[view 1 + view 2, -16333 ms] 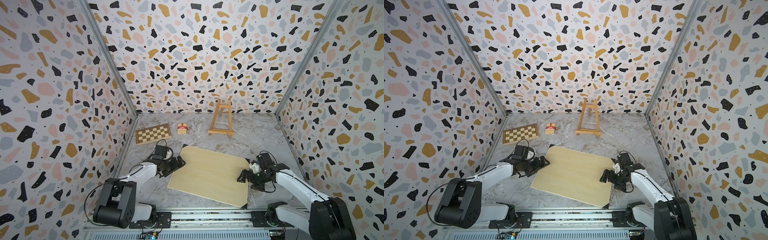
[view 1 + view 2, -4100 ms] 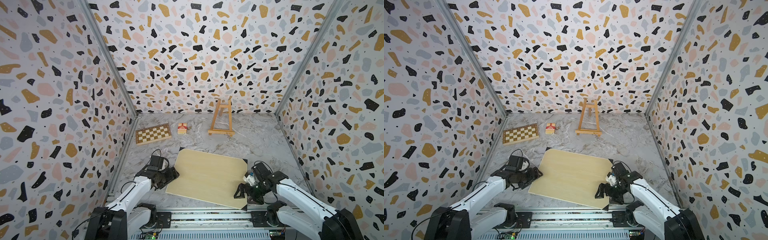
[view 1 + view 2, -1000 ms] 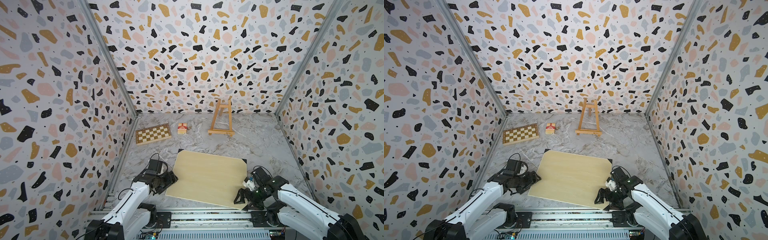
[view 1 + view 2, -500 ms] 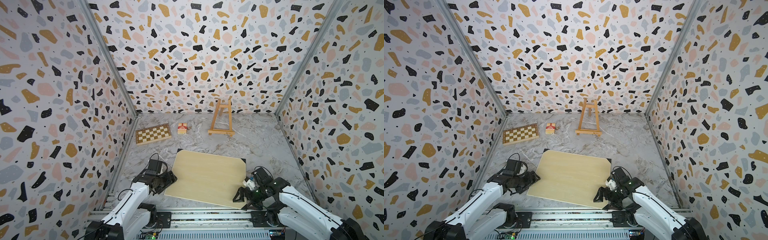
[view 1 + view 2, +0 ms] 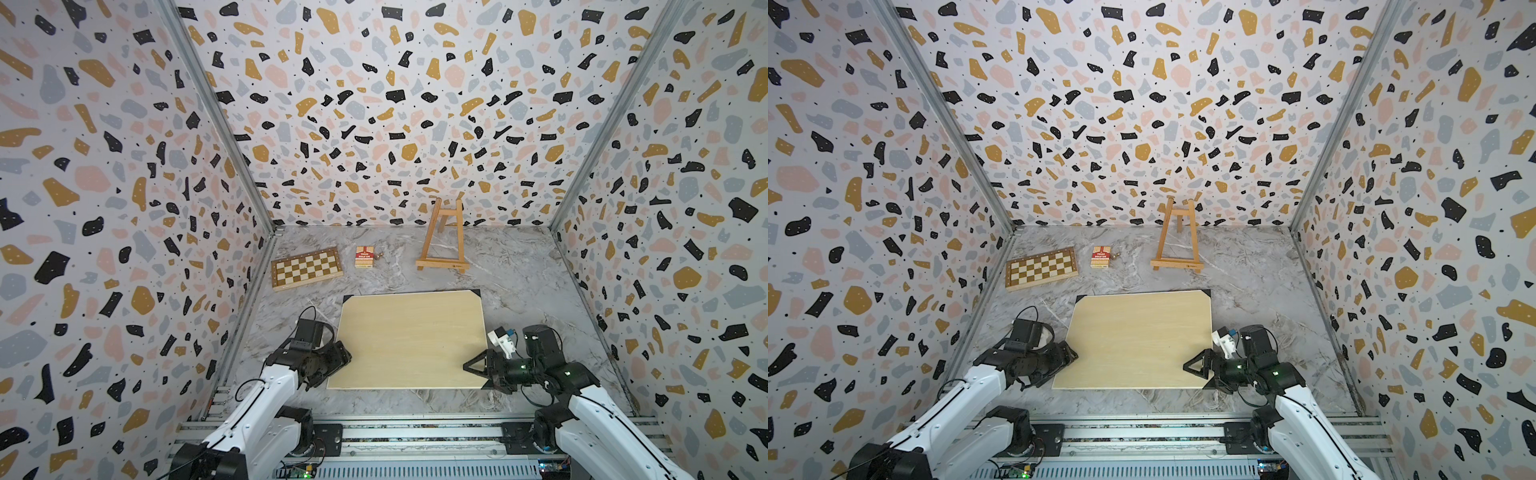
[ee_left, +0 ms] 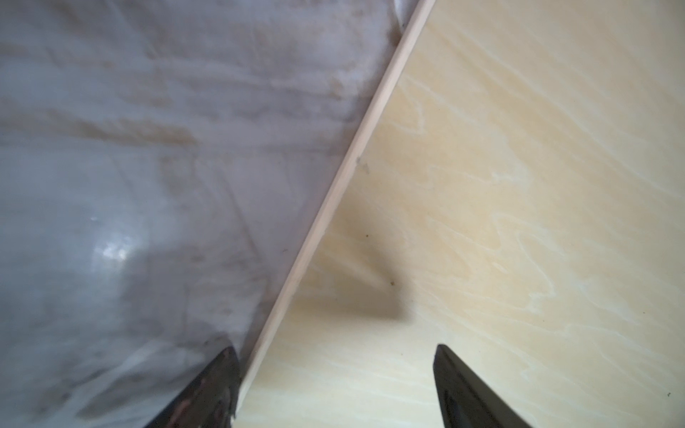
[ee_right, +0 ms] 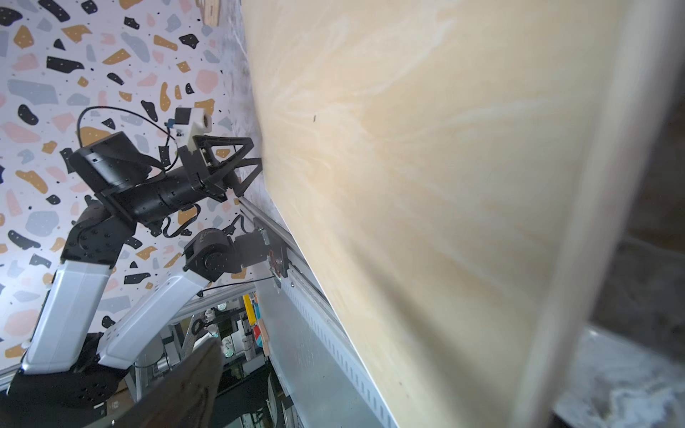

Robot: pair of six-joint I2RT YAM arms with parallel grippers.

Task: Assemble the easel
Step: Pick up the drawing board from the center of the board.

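1. Easel [image 5: 440, 264] upright near tabletop's [image 5: 519, 282] rear edge, right of centre; ledge bar parallels that edge.
2. Left gripper [image 5: 345, 356]: jaws spread across board's [image 5: 411, 340] left edge, grasping nothing.
3. Right gripper [image 5: 473, 374]: jaws spread at board's front-right corner, nothing clamped.
4. Easel well beyond both; right arm nearer.

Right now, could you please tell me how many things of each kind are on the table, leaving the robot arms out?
easel: 1
chessboard: 1
card box: 1
pale board: 1
Total: 4
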